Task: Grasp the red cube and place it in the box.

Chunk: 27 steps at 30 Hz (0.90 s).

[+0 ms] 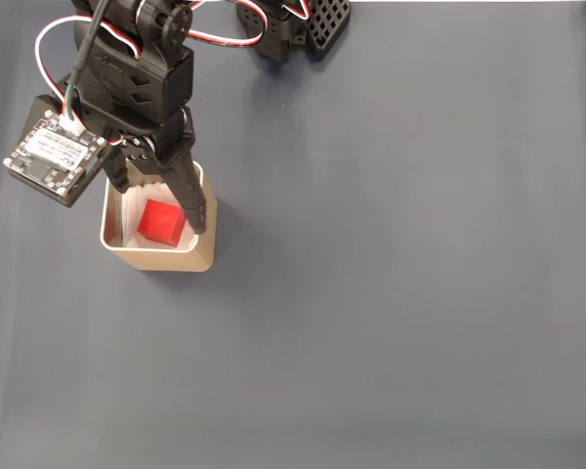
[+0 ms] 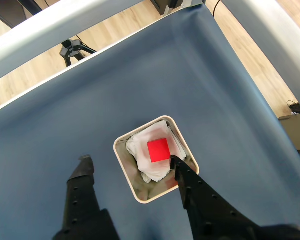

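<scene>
Closest to the wrist camera is the black two-finger end effector (image 2: 131, 163), coming up from the bottom edge of that view with its fingers spread wide and nothing between them. The left finger tip hangs over bare cloth just beside the box, and the right finger crosses the box's right rim, its tip over the inside of the box (can't tell whether it actually touches the rim).

Just past the fingertips sits the tan square box with rounded corners and a pale rim (image 2: 122, 165), standing on the dark blue-grey cloth-covered surface (image 2: 200, 90). Inside it is crumpled white padding (image 2: 140, 146), and the small bright red matte cube (image 2: 158, 150) lies on top of that padding, roughly in the middle of the box, apart from both fingers.

In the fixed view, which looks down from above, same story: the red cube (image 1: 162, 221) sits inside the box (image 1: 161, 260) at the left of the surface (image 1: 420, 293), with the end effector (image 1: 161, 207) hanging above the box opening, one black finger crossing the right wall. A black circuit board (image 1: 54, 151) is mounted on the arm's side, up and left of the box.

Farther out in the wrist view, beyond the cloth edge, there's light wooden flooring (image 2: 115, 25) and a pale rail (image 2: 50, 30) running across the top.
</scene>
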Motion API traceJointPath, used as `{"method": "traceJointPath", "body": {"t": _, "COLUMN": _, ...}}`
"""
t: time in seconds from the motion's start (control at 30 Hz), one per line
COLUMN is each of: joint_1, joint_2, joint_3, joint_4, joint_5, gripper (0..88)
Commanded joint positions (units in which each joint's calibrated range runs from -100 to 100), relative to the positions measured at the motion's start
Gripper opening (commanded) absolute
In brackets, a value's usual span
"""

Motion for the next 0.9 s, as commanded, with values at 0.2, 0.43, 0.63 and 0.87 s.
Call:
{"method": "traceJointPath", "body": {"t": 0.2, "joint_1": 0.1, "joint_2": -2.3, "joint_3": -1.54, "joint_4": -0.85, "joint_5": -0.2, "gripper": 0.2}}
{"method": "traceJointPath", "body": {"t": 0.43, "joint_1": -4.44, "joint_2": -5.59, "joint_3": -0.17, "joint_4": -4.3, "joint_5": 0.39, "gripper": 0.2}}
{"method": "traceJointPath", "body": {"t": 0.63, "joint_1": -10.69, "joint_2": -11.48, "joint_3": 6.76, "joint_4": -8.16, "joint_5": 0.34, "gripper": 0.2}}
{"method": "traceJointPath", "body": {"t": 0.87, "joint_1": -17.5, "joint_2": -20.39, "joint_3": 19.33, "joint_4": -11.93, "joint_5": 0.34, "gripper": 0.2}}
